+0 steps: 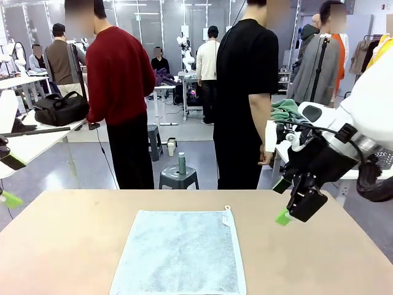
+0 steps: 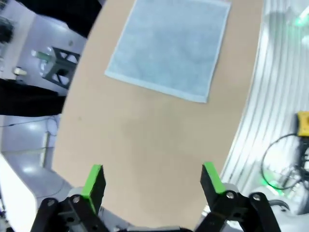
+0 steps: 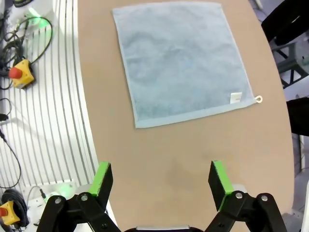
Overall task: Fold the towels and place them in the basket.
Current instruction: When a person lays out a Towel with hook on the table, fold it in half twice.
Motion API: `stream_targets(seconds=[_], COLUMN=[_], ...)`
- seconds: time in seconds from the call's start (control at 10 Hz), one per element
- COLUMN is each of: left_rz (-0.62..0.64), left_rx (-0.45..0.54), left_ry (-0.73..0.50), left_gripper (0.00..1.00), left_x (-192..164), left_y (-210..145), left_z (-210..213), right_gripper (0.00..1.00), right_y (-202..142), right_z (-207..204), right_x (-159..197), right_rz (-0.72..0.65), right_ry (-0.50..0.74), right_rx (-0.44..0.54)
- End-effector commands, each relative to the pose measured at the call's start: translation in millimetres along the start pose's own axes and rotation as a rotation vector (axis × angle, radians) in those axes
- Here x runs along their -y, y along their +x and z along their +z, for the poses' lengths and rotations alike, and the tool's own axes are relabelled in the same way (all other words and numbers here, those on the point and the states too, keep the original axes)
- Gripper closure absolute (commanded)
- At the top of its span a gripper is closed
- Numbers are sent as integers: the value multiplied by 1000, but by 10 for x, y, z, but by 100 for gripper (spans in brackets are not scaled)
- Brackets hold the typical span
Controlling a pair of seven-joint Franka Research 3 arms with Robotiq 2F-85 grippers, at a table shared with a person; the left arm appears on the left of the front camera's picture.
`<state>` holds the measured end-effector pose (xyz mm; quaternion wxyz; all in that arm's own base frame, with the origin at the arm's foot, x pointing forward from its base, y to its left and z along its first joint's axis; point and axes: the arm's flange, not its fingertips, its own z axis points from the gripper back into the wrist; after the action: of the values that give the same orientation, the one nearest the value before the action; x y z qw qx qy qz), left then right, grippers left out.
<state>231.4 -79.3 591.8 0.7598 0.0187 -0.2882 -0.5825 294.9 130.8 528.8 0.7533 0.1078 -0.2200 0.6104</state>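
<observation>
A pale grey-blue towel (image 1: 179, 253) lies flat and unfolded on the tan table, with a small white tag at its far right corner. The left wrist view shows the towel (image 2: 169, 46) ahead and the right wrist view shows the towel (image 3: 183, 60) spread square. My right gripper (image 1: 283, 200) hangs open above the table's right side, clear of the cloth. In its own view the right gripper (image 3: 160, 180) holds nothing. My left gripper (image 2: 152, 183) is open over bare table, well away from the towel; a green pad (image 1: 10, 199) of it peeks in at the left edge. The basket is out of view.
Two people stand with their backs to the table's far edge, one in a red top (image 1: 118, 74), one in black (image 1: 245, 67). A dark stool (image 1: 178, 177) with a bottle stands behind them. A black duffel bag (image 1: 60, 109) sits on a side table at left.
</observation>
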Motion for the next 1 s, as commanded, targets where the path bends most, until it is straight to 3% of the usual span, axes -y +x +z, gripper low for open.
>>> stream_targets(seconds=[0.0,0.4,0.6,0.9], left_rz=[-46,-54,-196,-270], left_rx=[-40,-25,-126,-240], left_ry=[47,24,-36,-74], left_gripper=[0,0,0,0], left_x=[84,74,283,435], left_y=[121,93,419,531], left_z=[13,12,-320,-917], right_gripper=[0,0,0,0], right_y=[135,122,552,687], right_z=[-5,10,-340,-848], right_x=[-129,-109,-268,-265], right_rz=[45,57,195,228], right_ry=[-23,-2,47,120], right_rx=[-16,-3,-172,-300])
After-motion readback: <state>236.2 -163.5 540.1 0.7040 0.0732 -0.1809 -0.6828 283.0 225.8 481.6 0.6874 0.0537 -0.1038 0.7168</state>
